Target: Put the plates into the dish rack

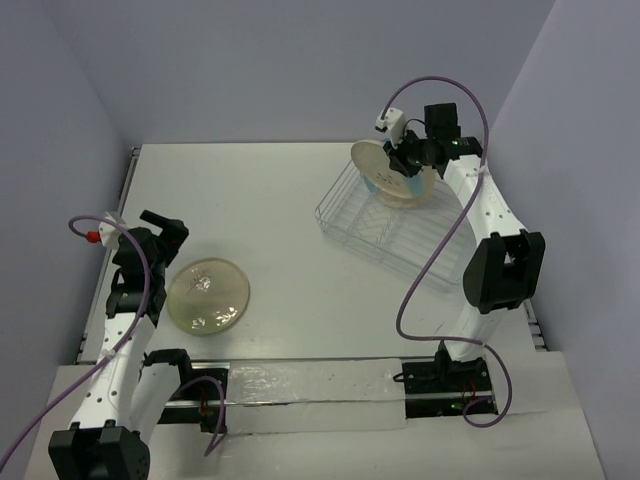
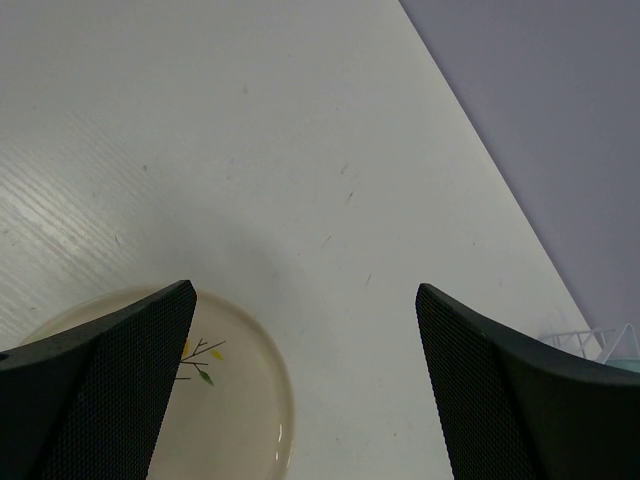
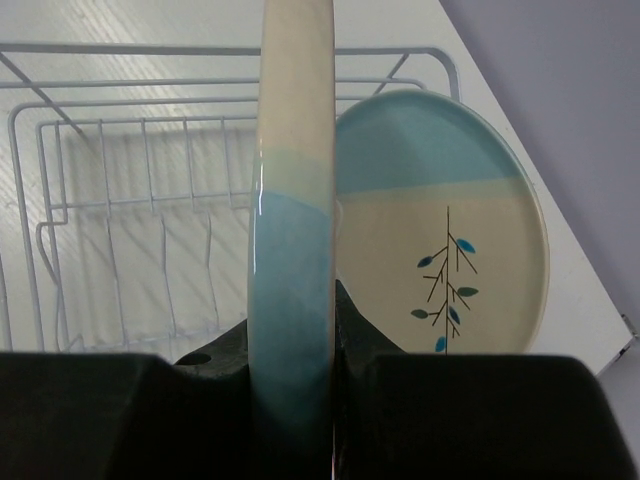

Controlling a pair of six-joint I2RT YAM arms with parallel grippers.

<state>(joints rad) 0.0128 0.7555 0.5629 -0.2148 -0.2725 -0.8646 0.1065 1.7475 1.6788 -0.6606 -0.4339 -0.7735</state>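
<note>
My right gripper (image 1: 407,157) is shut on the rim of a cream and light-blue plate (image 3: 292,190), held upright and edge-on over the far end of the wire dish rack (image 1: 392,228). In the right wrist view a second plate (image 3: 450,230), with a blue top half and a dark sprig, stands on edge just right of the held one. A cream-yellow plate (image 1: 208,295) lies flat on the table at the left. My left gripper (image 1: 160,235) hovers open just beyond its far-left rim. In the left wrist view that plate (image 2: 240,400) shows below the open left gripper (image 2: 305,310).
The rack's divider prongs (image 3: 130,250) stand bare to the left of the held plate. A corner of the rack (image 2: 590,340) shows at the right edge of the left wrist view. Grey walls close in the white table (image 1: 270,200) at the back and sides.
</note>
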